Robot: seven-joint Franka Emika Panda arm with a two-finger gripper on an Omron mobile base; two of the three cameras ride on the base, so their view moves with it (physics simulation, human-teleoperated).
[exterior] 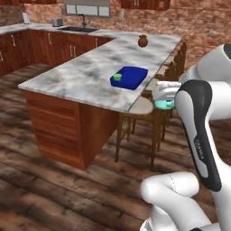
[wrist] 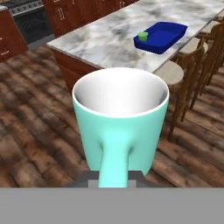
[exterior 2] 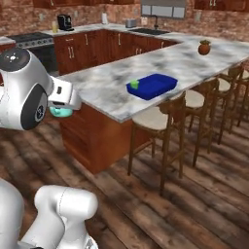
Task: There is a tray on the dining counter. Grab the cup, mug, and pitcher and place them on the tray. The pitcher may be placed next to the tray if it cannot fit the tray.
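The gripper (wrist: 113, 181) was closed on the handle of the teal mug (wrist: 120, 120), which hung upright in the air over the wood floor (wrist: 39, 131), mouth up and apparently empty, well short of the dining counter (exterior: 85, 74). The blue tray (exterior: 131, 76) sat near the counter's stool-side edge with the green cup (exterior: 117, 77) already in the tray's near corner; the pitcher could not be made out. The step in hand looked to be carrying the mug to the tray. To do it well, the base would probably need to close in so the arm could reach without stretching, and the mug should travel above the counter edge and clear of the wooden stool (exterior 2: 158, 121) backs that stood between robot and tray. Keeping the mug level mattered, since a grip by the handle alone could let it swing. The open end of the tray, away from the cup, seemed the safest spot, with release only once the base rested flat inside the rim.
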